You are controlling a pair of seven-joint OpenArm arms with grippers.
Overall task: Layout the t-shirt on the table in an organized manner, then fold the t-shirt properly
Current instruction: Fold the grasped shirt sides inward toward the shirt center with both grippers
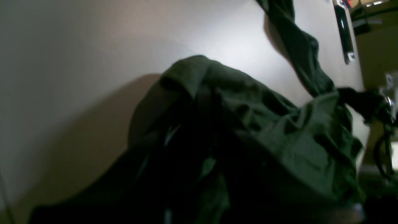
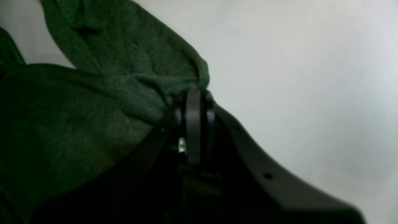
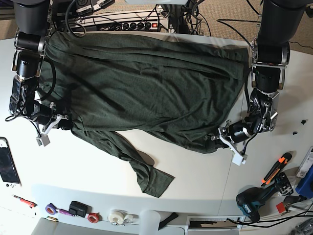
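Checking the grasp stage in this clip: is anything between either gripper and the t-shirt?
Nothing visible. The right gripper is shut on the t-shirt, fabric bunched at its tips. The left gripper sits at the shirt's lower edge with cloth gathered against it, apparently pinching it. The tools lie apart, along the table edges.

bench: wide smooth white bench point(image 3: 195, 176) with rounded corners, a thin dark seam crossing its right side
shirt: large dark green knit t-shirt point(image 3: 146, 83) spread across the far half of the bench, one long sleeve trailing toward the near edge
left edge: black phone-like device
near left corner: small red-handled tool point(image 3: 22, 200), rolls of tape point(image 3: 93, 217)
near right corner: teal and black power drill point(image 3: 259, 198), orange and black utility knife point(image 3: 276, 169)
far edge: black power strip with cables point(image 3: 127, 22)
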